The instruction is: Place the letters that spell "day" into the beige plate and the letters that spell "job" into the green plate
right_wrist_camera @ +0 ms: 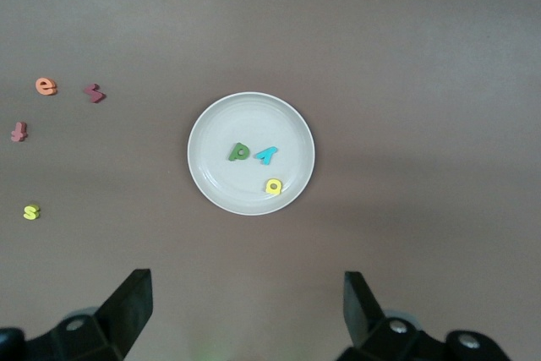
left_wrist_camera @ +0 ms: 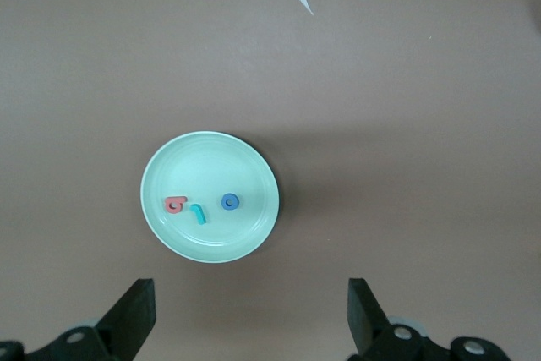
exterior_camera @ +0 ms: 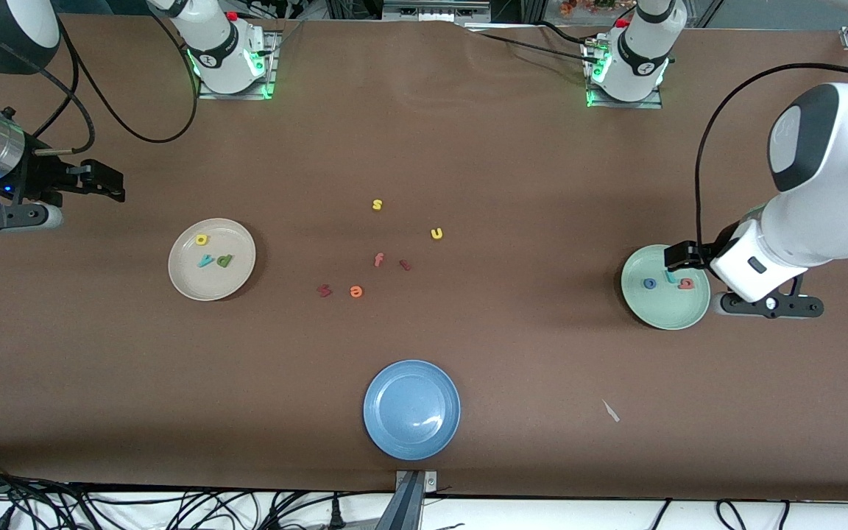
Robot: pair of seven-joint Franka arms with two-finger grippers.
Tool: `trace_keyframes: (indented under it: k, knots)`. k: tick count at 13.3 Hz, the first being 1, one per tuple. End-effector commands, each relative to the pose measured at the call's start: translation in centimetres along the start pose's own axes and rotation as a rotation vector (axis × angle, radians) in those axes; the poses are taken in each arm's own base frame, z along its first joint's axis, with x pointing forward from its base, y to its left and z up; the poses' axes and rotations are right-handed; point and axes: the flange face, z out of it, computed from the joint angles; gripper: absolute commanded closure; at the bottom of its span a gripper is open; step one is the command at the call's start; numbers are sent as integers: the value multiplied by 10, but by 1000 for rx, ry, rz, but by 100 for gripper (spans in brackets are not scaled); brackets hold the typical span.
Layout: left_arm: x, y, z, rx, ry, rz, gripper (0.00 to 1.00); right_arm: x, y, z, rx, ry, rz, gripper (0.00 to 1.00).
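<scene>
The beige plate [exterior_camera: 196,283] lies toward the right arm's end of the table. In it are the yellow a [exterior_camera: 202,239], teal y [exterior_camera: 206,260] and green d [exterior_camera: 224,260]. Toward the left arm's end lies the green plate [exterior_camera: 670,313], holding the blue o [exterior_camera: 649,283], teal j [exterior_camera: 668,277] and salmon b [exterior_camera: 685,283]. My left gripper [left_wrist_camera: 251,319] hangs open and empty over that plate's edge, with the green plate [left_wrist_camera: 211,150] in its view. My right gripper [right_wrist_camera: 245,314] is open and empty over bare table beside the beige plate [right_wrist_camera: 245,120].
A blue plate [exterior_camera: 411,409] sits empty near the front camera. Loose letters lie mid-table: yellow s [exterior_camera: 377,205], yellow u [exterior_camera: 436,233], red f [exterior_camera: 379,259], dark red s [exterior_camera: 324,291], orange e [exterior_camera: 355,291]. A white scrap [exterior_camera: 610,411] lies nearer the green plate than the blue one.
</scene>
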Motion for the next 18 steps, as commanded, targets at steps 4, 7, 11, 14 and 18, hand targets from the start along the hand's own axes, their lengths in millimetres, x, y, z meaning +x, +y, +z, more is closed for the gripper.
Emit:
trace_keyframes:
  k: [4, 7, 11, 14, 18]
  knots:
    - [-25, -37, -52, -11, 82, -11, 0, -1, -6, -10, 20, -1, -12, 0]
    - [-24, -34, -50, -17, 78, -9, 0, -2, -5, -11, 19, -1, -18, 0]
    - [-24, -32, -49, -19, 77, -6, 0, 1, -6, -7, 21, -7, -20, 0]
    - [-24, -30, -50, -15, 78, -5, 0, 1, -6, -5, 21, -10, -20, 0]
    - [-23, -29, -48, -15, 75, -12, 0, 2, -5, -2, 23, -16, -25, 0]
